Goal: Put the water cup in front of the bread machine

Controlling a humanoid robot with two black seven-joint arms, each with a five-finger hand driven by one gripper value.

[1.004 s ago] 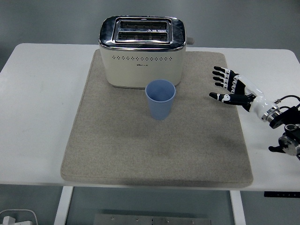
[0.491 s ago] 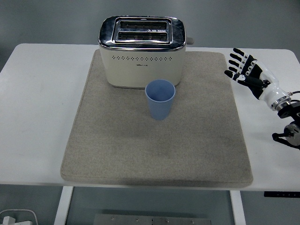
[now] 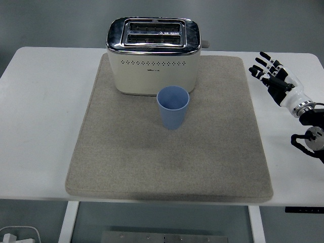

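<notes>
Task progress: the water cup (image 3: 173, 107) stands upright just in front of the bread machine (image 3: 153, 55), slightly right of the machine's middle, so the placing looks done; in my judgement nothing is left but for the arm to clear the table.
Water cup: blue, open mouth up, on the grey mat (image 3: 126, 162), very close to the bread machine's front face; whether they touch cannot be told. Nothing grips it.
Cup contents: the inside looks plain blue and seems empty, though clear liquid would be hard to tell from this angle.
Bread machine: cream body with a chrome top, at the far end of the mat; its two slots look empty of bread.
Right hand (image 3: 274, 78): well to the right of the bread machine, over the white table (image 3: 40, 126) beyond the mat's right edge, fingers (image 3: 263, 63) spread and released, holding nothing.
Left hand: not visible.
</notes>
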